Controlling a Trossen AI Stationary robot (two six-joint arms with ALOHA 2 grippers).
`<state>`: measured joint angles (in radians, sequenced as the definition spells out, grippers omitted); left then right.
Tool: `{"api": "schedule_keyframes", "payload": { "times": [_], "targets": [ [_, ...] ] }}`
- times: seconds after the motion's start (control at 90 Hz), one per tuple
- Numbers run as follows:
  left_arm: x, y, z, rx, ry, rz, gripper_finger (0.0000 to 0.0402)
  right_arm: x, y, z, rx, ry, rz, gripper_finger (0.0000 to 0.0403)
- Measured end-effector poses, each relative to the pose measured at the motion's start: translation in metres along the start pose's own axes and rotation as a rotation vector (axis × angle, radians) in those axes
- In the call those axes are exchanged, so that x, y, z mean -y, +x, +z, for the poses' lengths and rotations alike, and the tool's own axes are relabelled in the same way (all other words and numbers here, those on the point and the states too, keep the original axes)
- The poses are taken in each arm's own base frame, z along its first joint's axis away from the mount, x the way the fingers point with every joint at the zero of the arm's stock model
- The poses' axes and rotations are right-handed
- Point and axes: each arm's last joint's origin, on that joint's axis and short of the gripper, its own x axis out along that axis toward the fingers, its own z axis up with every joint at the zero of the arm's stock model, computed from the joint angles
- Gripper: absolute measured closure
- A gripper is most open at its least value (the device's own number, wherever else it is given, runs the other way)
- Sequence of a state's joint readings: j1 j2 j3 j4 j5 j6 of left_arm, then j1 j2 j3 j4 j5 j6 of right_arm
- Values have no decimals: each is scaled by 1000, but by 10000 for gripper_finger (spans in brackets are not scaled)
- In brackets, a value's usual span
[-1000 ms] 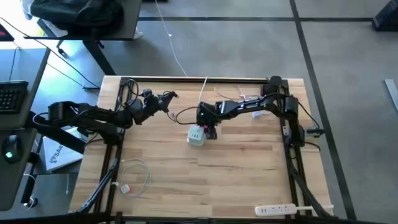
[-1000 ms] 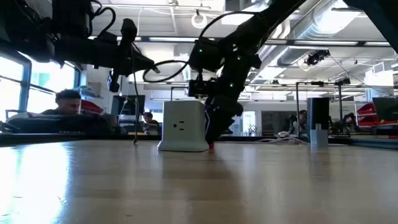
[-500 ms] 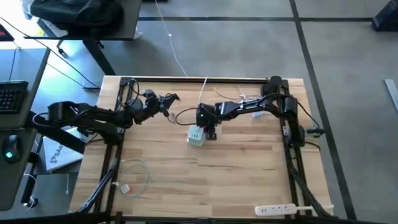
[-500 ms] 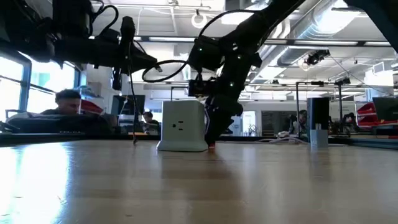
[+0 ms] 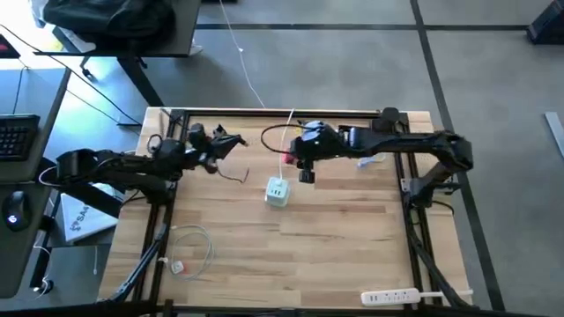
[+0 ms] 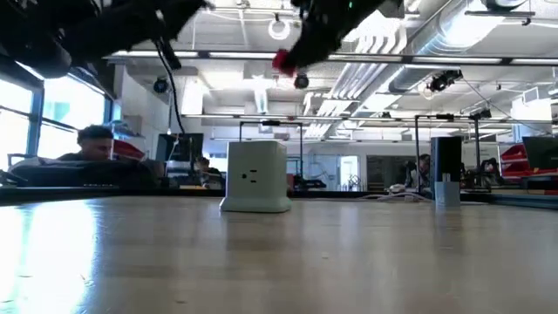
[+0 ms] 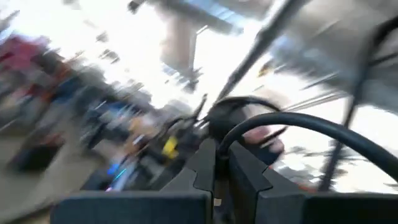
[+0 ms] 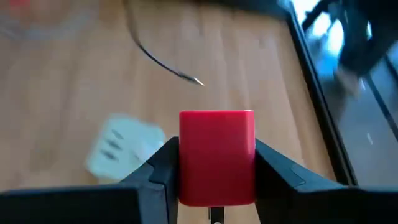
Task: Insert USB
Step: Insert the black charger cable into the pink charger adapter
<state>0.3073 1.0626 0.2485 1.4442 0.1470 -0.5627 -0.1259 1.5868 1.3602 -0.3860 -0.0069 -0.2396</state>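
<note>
The USB's red plug sits between the fingers of my right gripper, high above the table beyond the white charger cube; the low view shows the USB's red plug well above the cube. The cube rests on its base on the table. A thin black cable hangs from my left gripper, which hovers shut at the far left. A loose cable end hangs over the wood. My right gripper pinches the red plug by its two opposite sides between its two fingers. The plug is lifted clear of the table and of the cube. My left gripper appears shut on the black cable, which loops out just past its fingertips; the view is blurred and the exact place does not show.
A coiled white cable lies near the table's front left. A white power strip lies at the front right corner. A white cable runs off the far edge. Bare wood spreads in front of the cube.
My right gripper has risen from beside the cube and gone toward the far edge, carrying the red plug clear of the table. My left gripper has also risen and drawn back a little toward the table's left edge. The cube has stayed in place.
</note>
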Motion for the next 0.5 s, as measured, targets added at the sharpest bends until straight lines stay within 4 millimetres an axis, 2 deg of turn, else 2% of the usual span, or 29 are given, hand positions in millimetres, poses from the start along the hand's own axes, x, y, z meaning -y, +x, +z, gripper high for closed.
{"api": "schedule_keyframes", "payload": {
  "times": [0.133, 0.344, 0.5],
  "targets": [
    [8, -1, 9, 74, 46, -114, 399, -10, -8, 16, 143, -15, 50, 288],
    [14, 3, 14, 78, 72, -182, 399, -29, 2, 30, 283, -68, 115, 288],
    [17, 6, 16, 74, 89, -222, 399, -35, 10, 31, 310, -98, 123, 288]
  ]
}}
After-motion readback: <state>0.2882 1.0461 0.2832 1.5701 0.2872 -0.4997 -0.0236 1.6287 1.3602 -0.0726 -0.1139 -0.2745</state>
